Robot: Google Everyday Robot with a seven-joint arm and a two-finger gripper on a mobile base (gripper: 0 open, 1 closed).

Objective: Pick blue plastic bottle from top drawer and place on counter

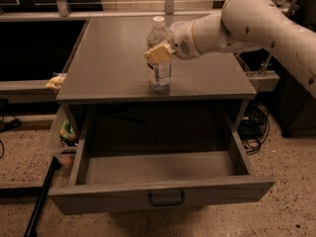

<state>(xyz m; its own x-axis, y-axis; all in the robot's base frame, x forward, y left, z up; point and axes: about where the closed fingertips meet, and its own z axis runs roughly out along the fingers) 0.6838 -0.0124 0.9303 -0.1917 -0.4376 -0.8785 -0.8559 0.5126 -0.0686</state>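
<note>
The blue plastic bottle (159, 58), clear with a white cap and a white-and-blue label, stands upright on the counter (108, 58) near its front edge. My gripper (159, 53) reaches in from the right and is opening round the bottle's upper body, with a yellowish finger pad (157, 53) in front of it. The far finger is hidden behind the bottle. The top drawer (163, 194) is pulled fully out below the counter, and its inside shows nothing in it. Its dark handle (166, 199) is at the front centre.
My white arm (256, 23) spans the counter's right side. A clear bin with small items (66, 130) hangs at the cabinet's left. A dark pole (42, 196) leans on the floor at left. Cables (252, 125) lie at right.
</note>
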